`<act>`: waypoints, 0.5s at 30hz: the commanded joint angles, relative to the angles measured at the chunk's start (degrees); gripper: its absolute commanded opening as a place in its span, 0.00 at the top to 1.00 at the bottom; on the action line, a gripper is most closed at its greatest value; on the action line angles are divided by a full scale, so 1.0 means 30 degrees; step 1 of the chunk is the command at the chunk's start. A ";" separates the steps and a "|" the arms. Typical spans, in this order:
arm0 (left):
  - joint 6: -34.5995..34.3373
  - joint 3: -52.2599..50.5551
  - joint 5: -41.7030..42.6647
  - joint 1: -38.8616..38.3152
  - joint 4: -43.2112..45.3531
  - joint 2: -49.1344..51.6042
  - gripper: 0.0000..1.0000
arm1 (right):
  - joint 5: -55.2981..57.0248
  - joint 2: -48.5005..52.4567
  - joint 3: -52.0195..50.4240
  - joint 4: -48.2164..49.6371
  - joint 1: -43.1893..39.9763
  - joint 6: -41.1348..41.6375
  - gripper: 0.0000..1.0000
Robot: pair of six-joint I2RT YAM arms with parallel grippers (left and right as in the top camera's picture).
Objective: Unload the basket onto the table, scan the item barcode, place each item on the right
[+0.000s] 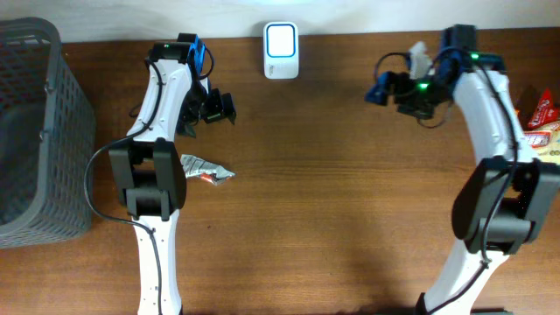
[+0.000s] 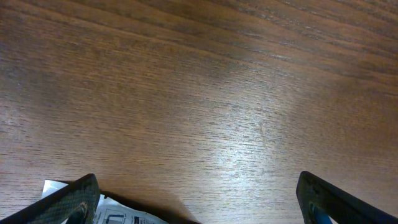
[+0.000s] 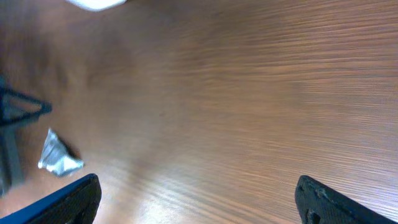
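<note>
**Figure.** Overhead and wrist views of a two-arm scanning station. The packet [image 1: 207, 171], a small crumpled foil sachet with a patch of red print, lies on the surface [image 1: 332, 219] left of centre. From above it sits just right of the left arm [image 1: 156, 166] and nearer than the left hand [image 1: 217, 107]. The left hand is spread wide and empty above bare wood; its wrist view shows only the packet's edge, at the lower border. The right hand [image 1: 391, 87], far and right of centre, is likewise spread wide with nothing between its fingers; its wrist view takes in the packet from well apart. The scanner [image 1: 281, 39], a white unit with a lit window, stands at the far edge between the two hands. A basket [image 1: 35, 131] sits at the left edge and more snacks [image 1: 542, 118] at the right edge.

**Handling, as judged.** The packet looks very light, soft and crinkly, and its slick foil may slide or fold under a pinch. It lies nearly flat, so little stands proud of the wood. A raised crumpled ridge or a sealed end appears the best hold, as it leaves the printed face free for the scanner. Which face bears the barcode cannot be told
</note>
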 commanded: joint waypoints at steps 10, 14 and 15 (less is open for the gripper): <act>-0.0117 0.0211 -0.0138 0.0087 -0.0015 0.0029 0.01 | 0.2353 0.0138 -0.0284 0.1188 0.8058 -0.0342 0.01; 0.0175 0.0211 0.3752 0.0087 -0.1741 0.0029 0.01 | 0.2353 0.0138 -0.0284 0.2288 0.8058 -0.0342 0.01; 0.0947 0.0211 0.4998 0.0087 -0.2113 0.0029 0.01 | 0.2361 0.0138 -0.0284 0.2302 0.8058 -0.0342 0.01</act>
